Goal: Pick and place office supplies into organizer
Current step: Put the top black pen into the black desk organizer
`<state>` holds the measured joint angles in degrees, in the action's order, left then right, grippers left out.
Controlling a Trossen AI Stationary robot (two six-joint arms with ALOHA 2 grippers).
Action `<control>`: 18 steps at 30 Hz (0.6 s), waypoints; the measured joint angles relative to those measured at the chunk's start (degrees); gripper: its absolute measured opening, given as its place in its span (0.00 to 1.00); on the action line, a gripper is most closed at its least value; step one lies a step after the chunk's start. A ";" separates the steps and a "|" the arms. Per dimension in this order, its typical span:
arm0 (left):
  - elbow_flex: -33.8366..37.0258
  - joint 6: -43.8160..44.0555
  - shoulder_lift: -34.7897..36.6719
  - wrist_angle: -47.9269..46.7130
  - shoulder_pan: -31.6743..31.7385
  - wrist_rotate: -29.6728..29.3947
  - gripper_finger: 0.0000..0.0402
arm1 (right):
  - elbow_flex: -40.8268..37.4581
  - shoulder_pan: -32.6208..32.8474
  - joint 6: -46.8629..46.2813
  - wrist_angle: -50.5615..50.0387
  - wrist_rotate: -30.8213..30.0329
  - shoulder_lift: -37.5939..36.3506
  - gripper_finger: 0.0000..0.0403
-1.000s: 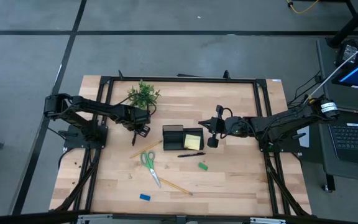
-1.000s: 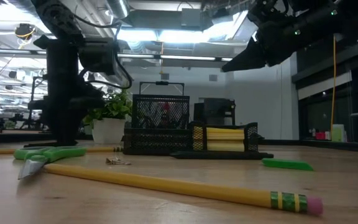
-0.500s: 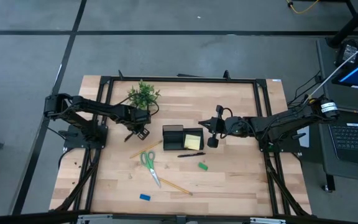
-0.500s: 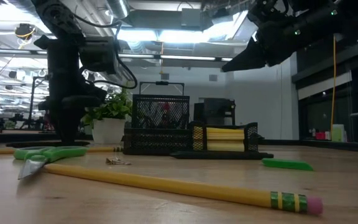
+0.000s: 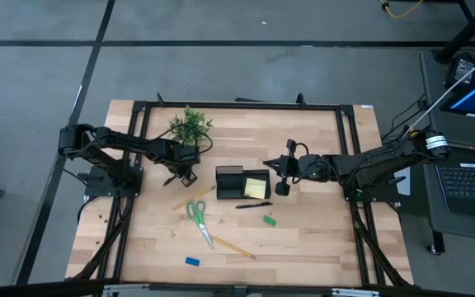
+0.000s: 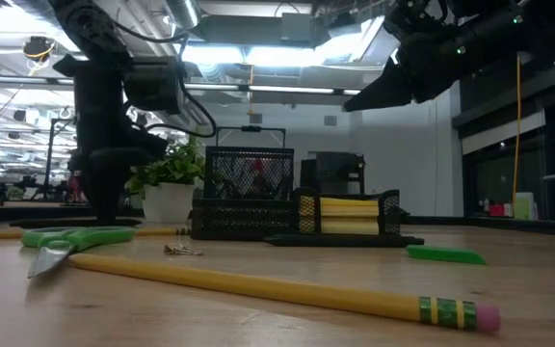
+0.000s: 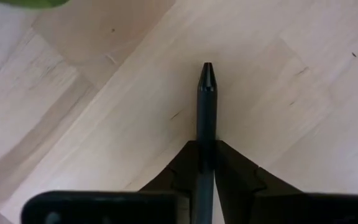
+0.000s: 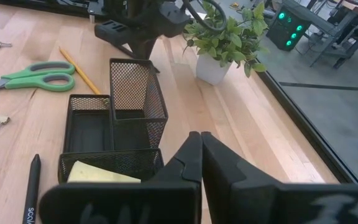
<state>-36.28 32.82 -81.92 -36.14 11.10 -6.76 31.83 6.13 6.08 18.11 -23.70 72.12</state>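
1. The left gripper (image 7: 205,163), left of the organizer (image 5: 243,182) beside the plant (image 5: 190,125), has its jaws clamped on a black pen (image 7: 205,118) low over the surface (image 5: 303,239). The thin grip could let it swivel or drop in transit.
2. The right gripper (image 8: 201,155) hangs right of the organizer, jaws together, possibly crowding the drop-off.
3. Scissors (image 5: 198,216) and pencils (image 5: 231,246) lie in front.

Both arms are dark, jointed, matte black; the left gripper (image 7: 205,168) ends in two wedge-shaped black fingers (image 7: 238,171); the right gripper (image 8: 200,163) has the same tapered black fingers; behind it, thin black cables loop along the wrist.
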 joint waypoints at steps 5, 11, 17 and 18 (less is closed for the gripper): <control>-1.00 -3.62 0.73 1.01 -1.21 0.54 0.09 | 0.00 -0.01 0.11 -0.13 0.00 0.02 0.02; -1.32 -5.16 0.67 1.46 -2.47 0.33 0.09 | 0.02 0.00 0.16 -0.46 0.00 0.02 0.02; -1.37 -6.64 0.71 1.69 -2.98 0.09 0.09 | 0.02 -0.02 0.16 -0.45 0.00 0.02 0.02; -1.39 -6.82 0.74 1.69 -3.10 0.08 0.09 | 0.02 -0.02 0.16 -0.46 0.00 0.02 0.02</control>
<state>-37.67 26.01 -81.19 -34.46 8.00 -6.69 31.86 6.11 6.24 17.65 -23.70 72.14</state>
